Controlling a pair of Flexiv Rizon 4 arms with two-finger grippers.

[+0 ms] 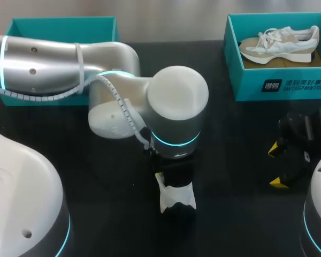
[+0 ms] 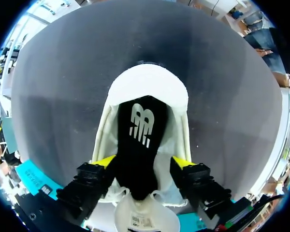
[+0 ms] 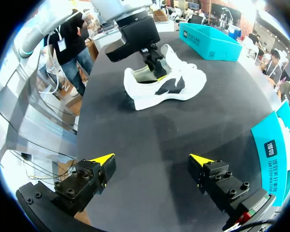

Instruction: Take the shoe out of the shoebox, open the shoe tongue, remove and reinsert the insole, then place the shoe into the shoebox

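A white shoe (image 1: 177, 199) with black patches lies on the black table near the front middle. Its tongue (image 2: 145, 220) is folded back, showing a label. A black insole (image 2: 137, 145) with a white logo lies in the shoe's opening. My left gripper (image 2: 142, 163) hangs directly over the shoe, open, with the insole between its fingers; a white gap shows beside one yellow tip. The right wrist view shows the shoe (image 3: 176, 87) under that left gripper (image 3: 154, 65). My right gripper (image 1: 277, 166) (image 3: 152, 159) stands open and empty above the table at the right.
A teal shoebox (image 1: 246, 80) at the back right holds a second white and beige shoe (image 1: 281, 44). Another teal box (image 1: 59, 27) stands at the back left, partly behind my left arm (image 1: 176, 107). Bare black tabletop (image 3: 150, 130) lies between the two grippers.
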